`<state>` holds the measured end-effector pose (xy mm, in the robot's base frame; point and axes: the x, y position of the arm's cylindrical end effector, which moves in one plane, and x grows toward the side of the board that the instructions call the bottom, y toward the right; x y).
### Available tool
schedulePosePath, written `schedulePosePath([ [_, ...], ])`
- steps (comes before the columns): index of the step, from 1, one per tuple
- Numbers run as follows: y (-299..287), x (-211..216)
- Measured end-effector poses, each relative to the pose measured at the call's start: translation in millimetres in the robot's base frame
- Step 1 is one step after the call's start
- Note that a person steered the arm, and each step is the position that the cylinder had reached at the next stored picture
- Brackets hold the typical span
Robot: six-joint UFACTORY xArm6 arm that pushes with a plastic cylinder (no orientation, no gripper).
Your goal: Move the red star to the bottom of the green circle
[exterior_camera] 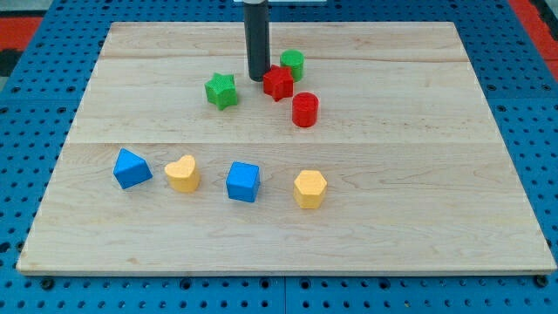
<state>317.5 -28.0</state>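
The red star lies on the wooden board near the view's top centre. The green circle is a short cylinder just above and to the right of the star, touching or nearly touching it. My tip is at the end of the dark rod, right at the star's left side, apparently in contact with it. A red cylinder stands just below and to the right of the star. A green star lies to the left of my tip.
A row lies lower on the board: a blue block, a yellow heart, a blue cube, a yellow hexagon. Blue pegboard surrounds the board.
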Motion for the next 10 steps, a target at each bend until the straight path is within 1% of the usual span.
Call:
schedulePosePath([
  [5,6,14],
  [8,-12,73],
  [9,28,103],
  [10,50,120],
])
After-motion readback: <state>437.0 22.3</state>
